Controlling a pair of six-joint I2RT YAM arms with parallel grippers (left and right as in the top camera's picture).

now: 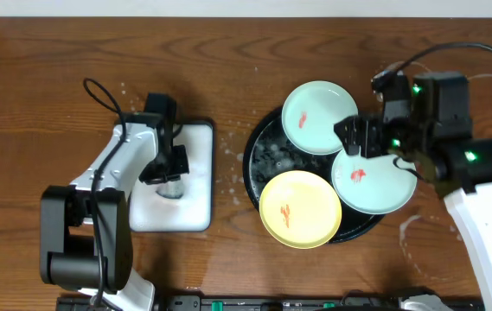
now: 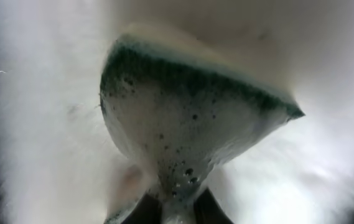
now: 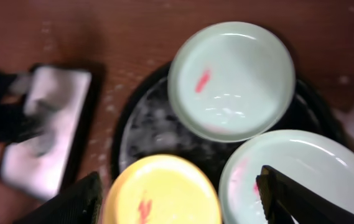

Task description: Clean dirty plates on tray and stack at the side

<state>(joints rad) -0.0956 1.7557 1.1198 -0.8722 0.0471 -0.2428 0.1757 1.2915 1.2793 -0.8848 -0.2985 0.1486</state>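
Your right gripper [image 1: 362, 145] hangs with its fingers spread wide, directly above the rim of the nearest mint plate [image 1: 377, 183]. The yellow plate [image 1: 300, 208] and second mint plate [image 1: 319, 117] lie just beyond it, and all three are smeared and rest on the foamy black tray [image 1: 254, 164]. Your left gripper [image 1: 169, 177] is well apart from them over the white tray [image 1: 195, 207], pinching the soapy sponge [image 2: 189, 124] — so the right arm is nearer for the lift.

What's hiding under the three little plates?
The black tray, with foam showing between the plates. Anything right beneath each plate is covered, so I cannot tell.
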